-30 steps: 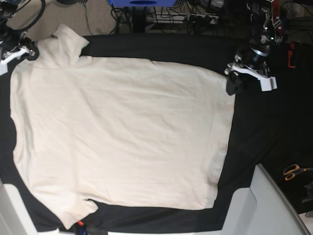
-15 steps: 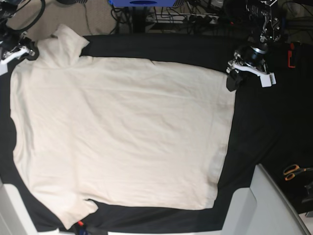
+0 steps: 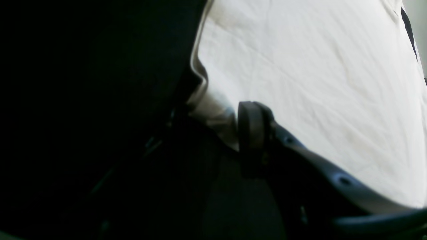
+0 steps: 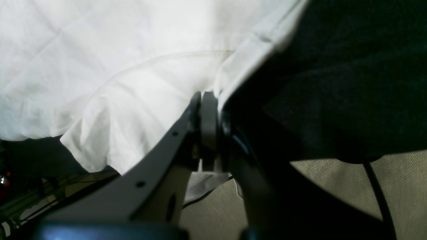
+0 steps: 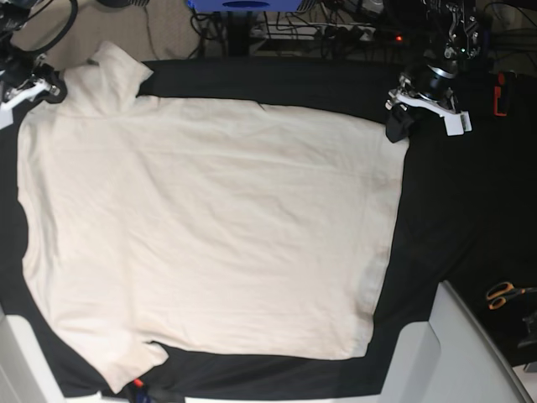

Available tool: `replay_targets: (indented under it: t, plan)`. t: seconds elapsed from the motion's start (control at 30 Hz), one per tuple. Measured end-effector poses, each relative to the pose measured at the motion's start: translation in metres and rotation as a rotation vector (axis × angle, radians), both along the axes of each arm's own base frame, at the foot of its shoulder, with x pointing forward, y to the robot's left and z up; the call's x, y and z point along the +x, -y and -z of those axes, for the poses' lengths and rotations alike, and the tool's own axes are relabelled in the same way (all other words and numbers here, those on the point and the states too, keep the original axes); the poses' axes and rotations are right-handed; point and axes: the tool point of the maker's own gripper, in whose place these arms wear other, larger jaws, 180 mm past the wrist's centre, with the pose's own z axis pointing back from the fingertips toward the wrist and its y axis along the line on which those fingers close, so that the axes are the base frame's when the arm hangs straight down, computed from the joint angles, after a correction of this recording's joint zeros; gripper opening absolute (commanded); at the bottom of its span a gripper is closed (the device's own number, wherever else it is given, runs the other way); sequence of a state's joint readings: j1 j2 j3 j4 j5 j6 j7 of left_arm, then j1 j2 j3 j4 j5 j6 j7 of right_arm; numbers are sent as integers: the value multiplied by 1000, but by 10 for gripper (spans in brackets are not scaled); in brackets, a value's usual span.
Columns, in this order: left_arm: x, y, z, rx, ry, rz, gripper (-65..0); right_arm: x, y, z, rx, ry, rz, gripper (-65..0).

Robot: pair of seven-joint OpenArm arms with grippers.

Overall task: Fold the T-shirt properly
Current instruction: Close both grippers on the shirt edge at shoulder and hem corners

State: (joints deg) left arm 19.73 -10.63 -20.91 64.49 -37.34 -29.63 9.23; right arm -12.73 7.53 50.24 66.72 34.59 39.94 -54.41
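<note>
The cream T-shirt [image 5: 210,235] lies spread flat on the black table cover [image 5: 470,210], collar side toward the left. My left gripper [image 5: 396,128] is at the shirt's far right hem corner. In the left wrist view, the gripper [image 3: 233,133] is part open at that corner of the shirt [image 3: 317,83], with no cloth pinched. My right gripper [image 5: 50,89] is at the far left, by the sleeve. In the right wrist view, the gripper [image 4: 208,123] is shut on a fold of the shirt [image 4: 100,50].
Pale grey rigid panels stand at the front right [image 5: 453,353] and front left [image 5: 17,361]. Orange-handled scissors [image 5: 503,294] lie on the right. Cables [image 5: 319,29] and a blue object [image 5: 243,5] sit behind the table.
My left gripper has moved toward the far edge. The right gripper has not moved.
</note>
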Motion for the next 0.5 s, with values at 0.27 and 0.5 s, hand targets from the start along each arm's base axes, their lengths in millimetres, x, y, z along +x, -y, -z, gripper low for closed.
replay_targets:
  t: [0.27,0.5]
  plan:
    - [-15,10,-6,19,-24,38,-405,1,0,0,1,-1,-2,-642]
    - [4,-13,-24,62,35,-2,-405,0,0,0,1,-1,-2,-642]
